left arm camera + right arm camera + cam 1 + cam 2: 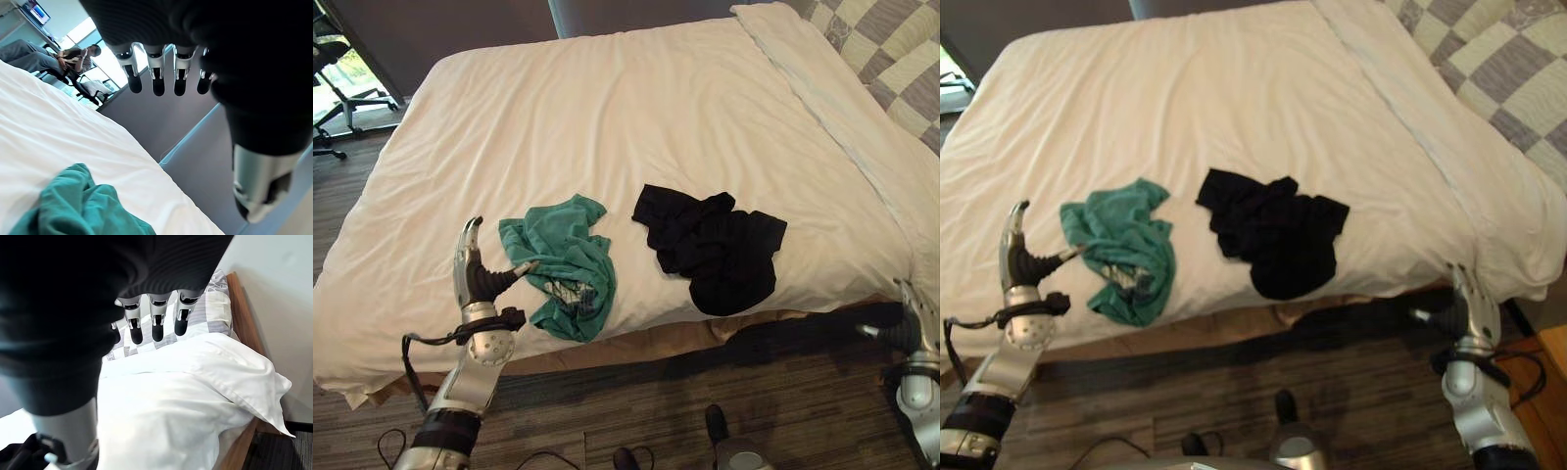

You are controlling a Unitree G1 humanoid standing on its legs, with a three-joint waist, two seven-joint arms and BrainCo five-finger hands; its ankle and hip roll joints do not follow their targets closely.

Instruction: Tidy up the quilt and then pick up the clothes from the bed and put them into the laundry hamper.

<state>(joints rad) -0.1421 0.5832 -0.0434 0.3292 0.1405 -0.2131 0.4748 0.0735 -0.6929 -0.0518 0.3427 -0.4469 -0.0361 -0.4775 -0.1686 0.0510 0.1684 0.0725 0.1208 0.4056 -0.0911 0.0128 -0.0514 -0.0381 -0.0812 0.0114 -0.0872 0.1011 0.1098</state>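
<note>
Quilt first: from the left eye view the white, softly creased quilt [607, 127] lies spread flat over the bed, with a crumpled teal cotton garment [566, 264] and a bunched black garment [710, 245] resting on it near the close side edge, the two lying apart from each other. The left hand [475, 269] is raised just beside the teal piece, fingers straight and upward, thumb stretched toward the cloth and near its edge, holding nothing. At the far corner sit the grey-and-cream checked pillows [891, 59], and a black office chair [337, 83] stands on the floor beyond the bed. In the right eye view the right hand [1469, 304] hangs below the bed's near side edge, well away from the black garment, fingers relaxed and empty. The left wrist view confirms it: the silver dark-tipped fingers [159, 81] are spread straight in a row with nothing between them, the teal cloth lying below on the white cover, and a seated person [68, 58] by a window in the distance. The right wrist view shows that hand's fingers likewise straight over a folded-back white corner of bedding beside the wooden bed frame [249, 328]. I can spot no hamper from where I stand. My worry is that a shallow pinch on the teal garment could snag the quilt underneath and drag it out of order, or catch only a loose fold so the garment slips free on the way up.
</note>
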